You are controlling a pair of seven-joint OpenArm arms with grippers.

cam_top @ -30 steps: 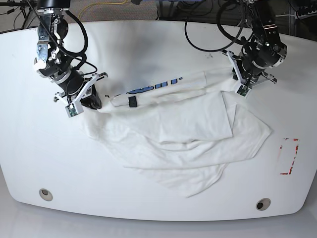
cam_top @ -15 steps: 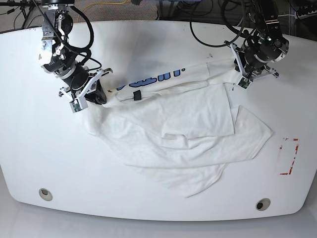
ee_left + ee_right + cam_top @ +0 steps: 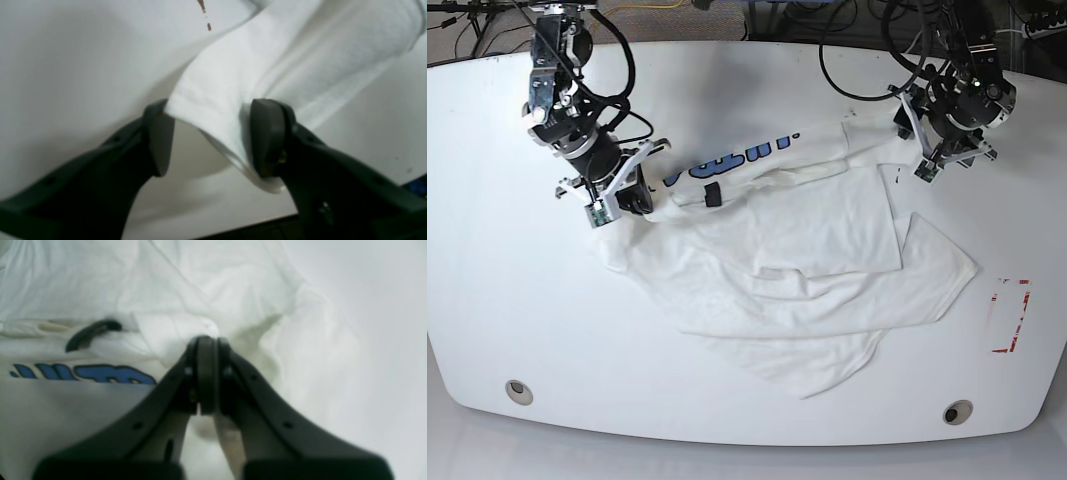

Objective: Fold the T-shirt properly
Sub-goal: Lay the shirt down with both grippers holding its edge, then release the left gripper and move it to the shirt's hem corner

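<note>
White cotton, creased and folded over itself, covers the middle of the bench: the large short-sleeved T-shirt (image 3: 807,270) with blue block lettering (image 3: 727,160) lies spread from the upper centre down toward the near edge, its lower hem bunched in loose layers. A small dark neck label (image 3: 711,195) sits just below the lettering. The top edge of the garment is stretched between the two arms.

The right end effector (image 3: 206,373) is clenched on a fold of the fabric beside the lettering, its dark fingers pressed together with cloth pinched at the tips. The left end effector (image 3: 213,136) stands released, its fingers (image 3: 267,133) apart, with a hemmed edge of the T-shirt draped between them and resting against one pad.

The white oval bench (image 3: 487,300) carries a red-outlined rectangle marking (image 3: 1010,315) near one corner of the shirt, and two round metal inserts (image 3: 519,390) near the front edge.
</note>
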